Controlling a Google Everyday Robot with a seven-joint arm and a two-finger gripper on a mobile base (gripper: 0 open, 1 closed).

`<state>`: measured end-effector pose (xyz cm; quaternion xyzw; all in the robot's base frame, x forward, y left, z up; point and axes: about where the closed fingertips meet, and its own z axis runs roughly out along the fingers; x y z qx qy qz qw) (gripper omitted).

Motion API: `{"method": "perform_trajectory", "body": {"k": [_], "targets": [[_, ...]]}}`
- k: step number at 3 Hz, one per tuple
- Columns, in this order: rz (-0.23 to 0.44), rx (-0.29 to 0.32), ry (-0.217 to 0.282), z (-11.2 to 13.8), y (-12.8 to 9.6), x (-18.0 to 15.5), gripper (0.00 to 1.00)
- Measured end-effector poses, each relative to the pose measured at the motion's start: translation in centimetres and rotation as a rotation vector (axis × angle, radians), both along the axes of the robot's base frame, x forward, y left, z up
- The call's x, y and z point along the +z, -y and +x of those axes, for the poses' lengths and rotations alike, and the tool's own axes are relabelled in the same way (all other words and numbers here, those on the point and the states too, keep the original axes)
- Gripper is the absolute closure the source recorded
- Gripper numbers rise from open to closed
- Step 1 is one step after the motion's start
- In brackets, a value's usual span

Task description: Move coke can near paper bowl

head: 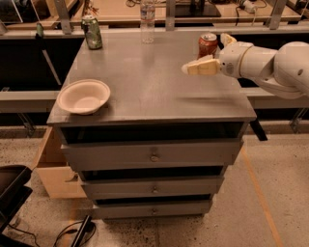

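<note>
The red coke can (207,43) stands upright at the back right of the grey cabinet top (154,91). The off-white paper bowl (84,96) sits at the front left corner, far from the can. My gripper (205,53) reaches in from the right on a white arm (270,62). It is open around the can's position. One tan finger (200,66) lies in front of the can and hides its lower part. The other finger (227,38) is to the can's right. I cannot tell whether either finger touches the can.
A green can (91,32) stands at the back left corner and a clear plastic bottle (147,19) at the back middle. The cabinet has three drawers (153,155). A cardboard box (50,169) sits on the floor at the left. A wooden table (159,9) is behind.
</note>
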<state>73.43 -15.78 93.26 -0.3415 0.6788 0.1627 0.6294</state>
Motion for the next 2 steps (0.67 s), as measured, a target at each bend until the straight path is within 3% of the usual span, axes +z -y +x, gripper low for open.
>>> {"method": "perform_trajectory", "body": {"k": [1,2], "targets": [[0.023,-0.048,0.032,3.5,1.5,-0.4,0.00],[0.054,-0.091,0.028,6.7,2.7,0.0,0.00]]}}
